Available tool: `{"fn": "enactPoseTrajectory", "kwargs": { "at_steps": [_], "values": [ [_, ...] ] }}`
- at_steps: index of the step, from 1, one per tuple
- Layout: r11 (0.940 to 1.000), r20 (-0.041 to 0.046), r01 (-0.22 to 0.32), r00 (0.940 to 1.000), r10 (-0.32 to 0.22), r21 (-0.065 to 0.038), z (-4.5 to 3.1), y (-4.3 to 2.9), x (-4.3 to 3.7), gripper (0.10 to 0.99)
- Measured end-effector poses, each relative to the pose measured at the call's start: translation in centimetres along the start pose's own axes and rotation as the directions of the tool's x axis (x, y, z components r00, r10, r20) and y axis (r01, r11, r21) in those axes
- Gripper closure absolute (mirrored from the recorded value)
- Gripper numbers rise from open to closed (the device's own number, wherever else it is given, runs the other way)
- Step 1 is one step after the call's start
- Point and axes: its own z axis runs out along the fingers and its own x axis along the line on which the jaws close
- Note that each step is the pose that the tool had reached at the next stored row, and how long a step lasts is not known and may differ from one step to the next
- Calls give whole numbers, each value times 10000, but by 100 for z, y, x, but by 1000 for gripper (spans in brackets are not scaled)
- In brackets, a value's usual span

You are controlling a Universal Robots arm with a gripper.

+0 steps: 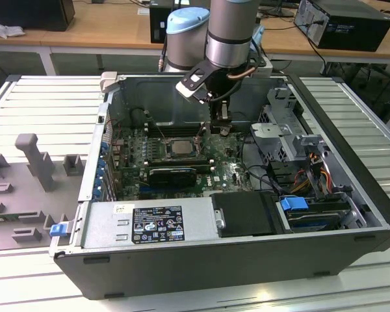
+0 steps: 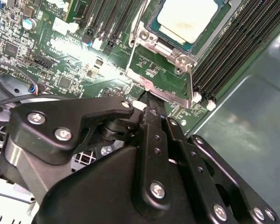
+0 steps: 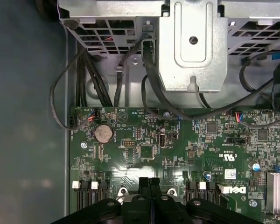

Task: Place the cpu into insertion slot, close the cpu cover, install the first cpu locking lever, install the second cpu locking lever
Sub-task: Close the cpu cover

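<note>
Pincer (image 2: 148,105) closed, nothing seen between its fingers, tip at the free edge of the cover (image 2: 136,56); cover tilted open; straight beyond it the chip (image 2: 186,18) lies flat in its socket (image 2: 150,27), mid-board in the computer case (image 1: 234,260).

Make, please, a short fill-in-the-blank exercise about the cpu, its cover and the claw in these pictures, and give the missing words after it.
1. In the second wrist view, the insertion slot holds the ____.
2. The cpu cover is not closed but ____, so its window does not lie over the cpu.
3. In the first wrist view, the fingers of the claw are pressed ____, with no gap between them.

Missing words: cpu; open; together.
</note>
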Motion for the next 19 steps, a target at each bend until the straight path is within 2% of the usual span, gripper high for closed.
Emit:
{"fn": "enactPoseTrajectory", "kwargs": {
  "at_steps": [5,7,11,13,15,16,17,19],
  "values": [
    [10000,0,1,10000,-1,0,-1,-71,0,980],
    [10000,0,2,10000,-2,0,-2,-153,0,980],
    [10000,-11,1,10000,-1,0,-3,-231,1,980],
    [10000,-13,0,10000,0,0,-4,-305,1,980],
    [10000,-14,2,10000,-2,-1,-1,-312,1,980],
    [10000,-15,1,10000,-1,-2,9,-317,1,980],
    [10000,-11,6,10000,-6,0,68,-338,-1,980],
    [9996,-28,280,9996,-280,19,141,-388,-3,980]
  ]
}}
